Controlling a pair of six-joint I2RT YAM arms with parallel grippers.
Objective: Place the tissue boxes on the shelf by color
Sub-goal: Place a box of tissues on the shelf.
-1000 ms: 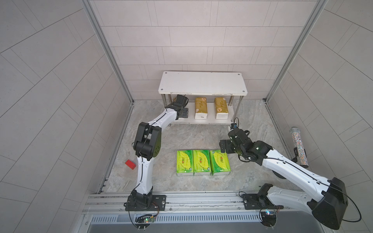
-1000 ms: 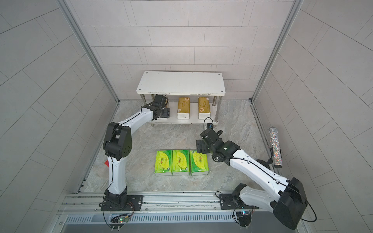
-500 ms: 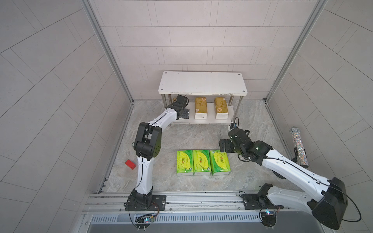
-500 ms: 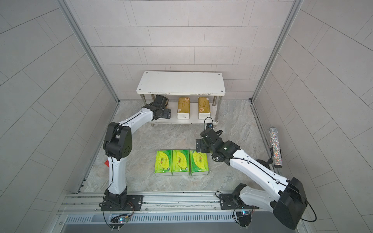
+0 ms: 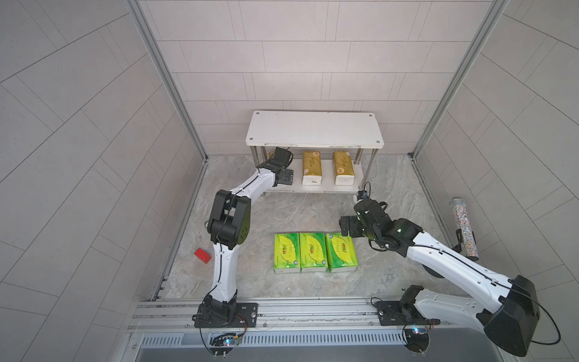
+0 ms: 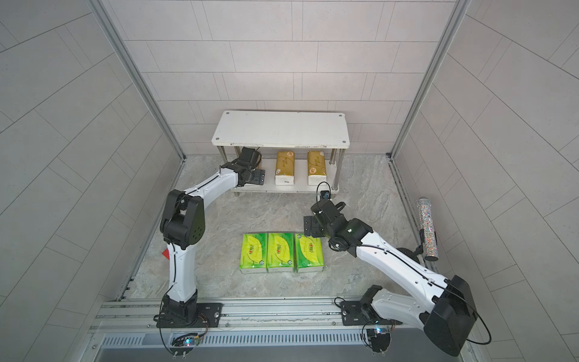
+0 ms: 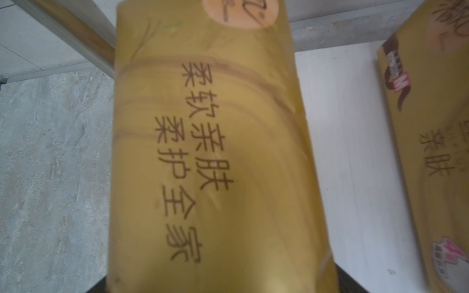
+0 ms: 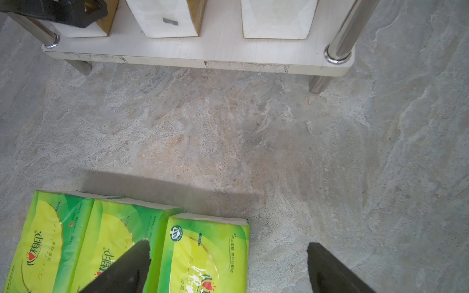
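In both top views, two gold-brown packs (image 5: pixel 311 167) were seen on the shelf's (image 5: pixel 313 128) lower board, with a third pack (image 7: pixel 208 152) at the left gripper (image 5: pixel 280 158), whose grip could not be told. Three green packs (image 5: pixel 315 252) were left unshelved before the shelf, under the wide-open, empty right gripper (image 8: pixel 228 244).

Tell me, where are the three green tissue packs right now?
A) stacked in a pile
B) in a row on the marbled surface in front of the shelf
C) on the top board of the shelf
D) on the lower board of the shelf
B: the three green tissue packs lie flat side by side on the marbled surface, in front of the shelf, whose lower board holds only gold packs.
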